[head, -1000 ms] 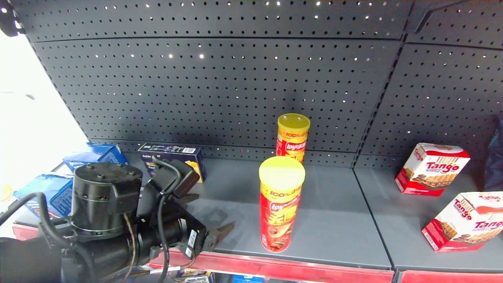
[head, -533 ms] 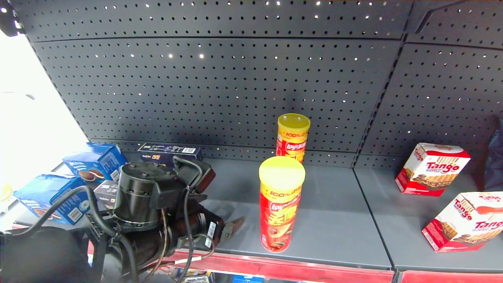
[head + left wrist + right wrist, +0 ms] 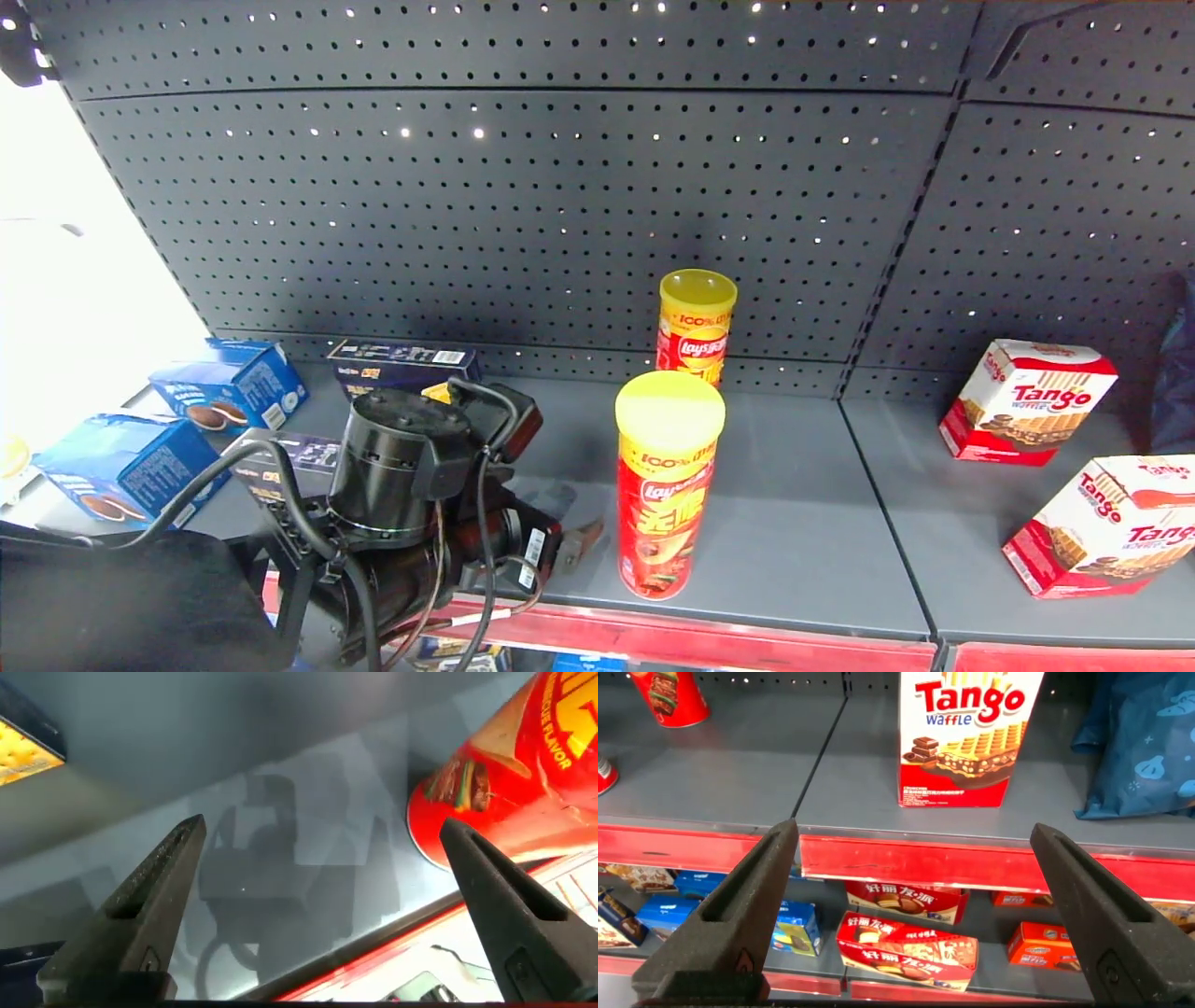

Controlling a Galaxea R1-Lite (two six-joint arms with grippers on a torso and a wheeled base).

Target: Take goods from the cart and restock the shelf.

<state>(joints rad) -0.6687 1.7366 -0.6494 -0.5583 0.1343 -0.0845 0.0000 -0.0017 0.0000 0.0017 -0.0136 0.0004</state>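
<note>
Two red chip cans with yellow lids stand on the grey shelf (image 3: 794, 523): the front can (image 3: 666, 485) near the red front edge, the rear can (image 3: 695, 322) by the pegboard. My left gripper (image 3: 574, 539) hovers low over the shelf just left of the front can, open and empty. In the left wrist view its fingers (image 3: 159, 891) stand wide apart, with the can's base (image 3: 505, 784) beside one fingertip and apart from it. My right gripper (image 3: 915, 833) is open and empty in front of the shelf edge, facing a wafer box (image 3: 966, 737).
Blue cookie boxes (image 3: 229, 383) and dark boxes (image 3: 401, 362) lie at the shelf's left. Two red-and-white wafer boxes (image 3: 1027, 399) stand on the right bay. A blue bag (image 3: 1139, 737) sits beside the wafer box. The lower shelf (image 3: 906, 943) holds several boxes.
My left arm has moved right along the shelf front, bringing its open gripper closer to the front can and uncovering the blue and dark boxes. The cans have not moved.
</note>
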